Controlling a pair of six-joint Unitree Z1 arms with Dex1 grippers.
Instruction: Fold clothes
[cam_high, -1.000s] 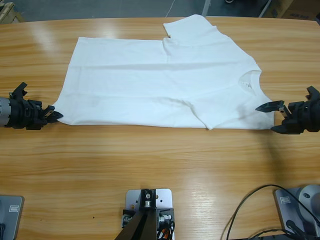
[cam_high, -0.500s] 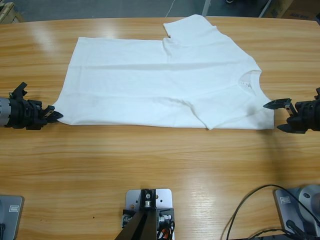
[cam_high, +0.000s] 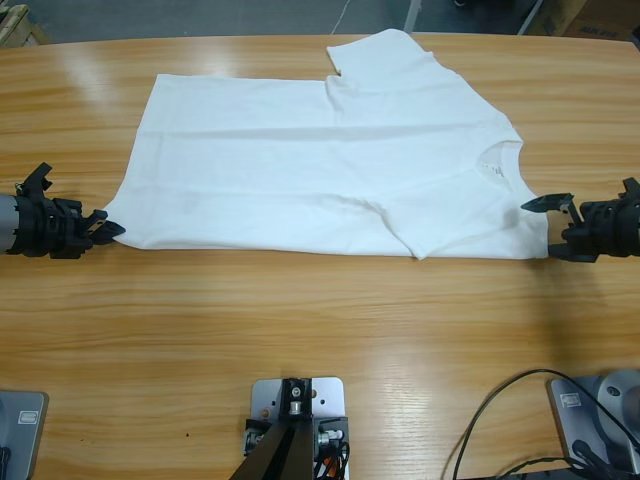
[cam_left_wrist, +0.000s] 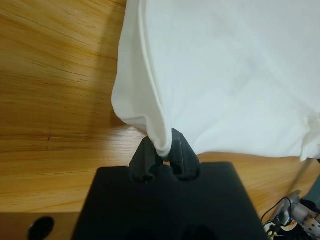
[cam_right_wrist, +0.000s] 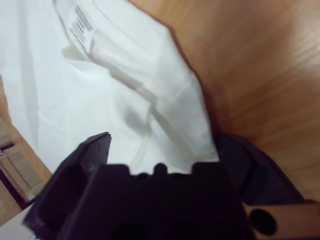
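Lying stretched across the wooden table (cam_high: 320, 330), the white T-shirt (cam_high: 320, 170) is running its long axis left to right, hem end at the left, neck end at the right, one sleeve pointing toward the far edge. At the left, the left gripper (cam_high: 105, 228) is pinching the shirt's near hem corner between closed jaws, the cloth bunching up between them in the left wrist view (cam_left_wrist: 162, 150). At the right, the right gripper (cam_high: 560, 228) is sitting with jaws spread wide at the shirt's near shoulder edge, fabric lying between them but not clamped (cam_right_wrist: 160, 165); the neck label (cam_right_wrist: 82, 27) is showing beyond. By my judgement, the coming move depends on that right-hand edge being gripped. Count: one T-shirt, two grippers.
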